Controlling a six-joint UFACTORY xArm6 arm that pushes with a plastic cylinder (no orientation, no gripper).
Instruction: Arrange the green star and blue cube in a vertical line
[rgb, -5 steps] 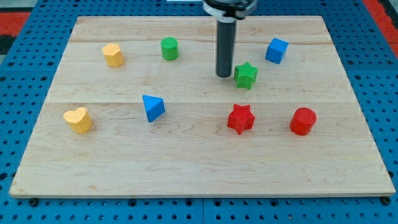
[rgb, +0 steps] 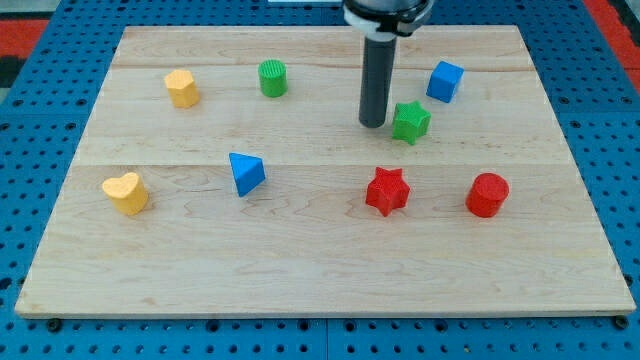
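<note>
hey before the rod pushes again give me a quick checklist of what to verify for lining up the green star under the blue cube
1. My tip is against the green star, on its left side in the view: ok.
2. Green star directly below the blue cube: not ok, it sits left of the cube's column.
3. Path to the view's right of the star free of blocks: ok.
4. Red star and red cylinder out of the push line: ok, both lie lower.
5. Blue cube safely inside the board edge: ok.
</note>
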